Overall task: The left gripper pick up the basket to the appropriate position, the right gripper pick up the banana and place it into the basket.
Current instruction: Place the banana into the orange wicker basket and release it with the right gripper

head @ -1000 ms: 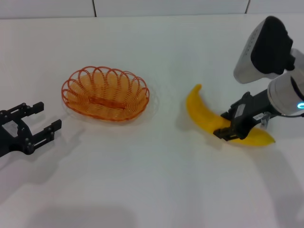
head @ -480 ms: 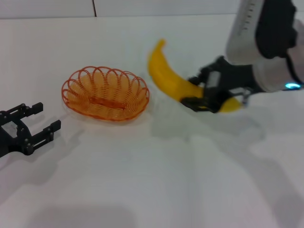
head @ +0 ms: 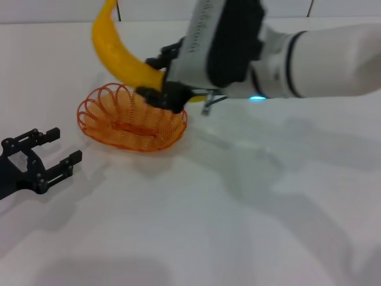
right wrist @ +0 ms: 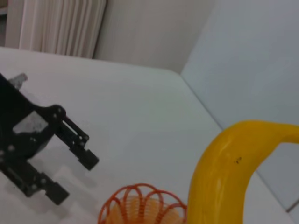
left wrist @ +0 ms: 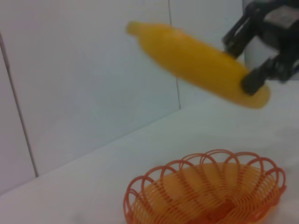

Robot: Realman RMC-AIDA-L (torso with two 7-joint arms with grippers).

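The orange wire basket (head: 132, 117) sits on the white table left of centre; it also shows in the left wrist view (left wrist: 208, 193) and the right wrist view (right wrist: 142, 207). My right gripper (head: 159, 88) is shut on the yellow banana (head: 119, 50) and holds it in the air just above the basket. The banana also shows in the left wrist view (left wrist: 196, 63) and the right wrist view (right wrist: 226, 175). My left gripper (head: 52, 153) is open and empty at the table's left edge, apart from the basket; it also shows in the right wrist view (right wrist: 70, 163).
The white table (head: 238, 226) spreads in front and to the right of the basket. My right arm (head: 309, 56) reaches across the back right. A white wall (head: 59, 9) stands behind the table.
My right gripper has carried the banana up and to the left, from the table's right side to above the basket. The left gripper and the basket have stayed put.
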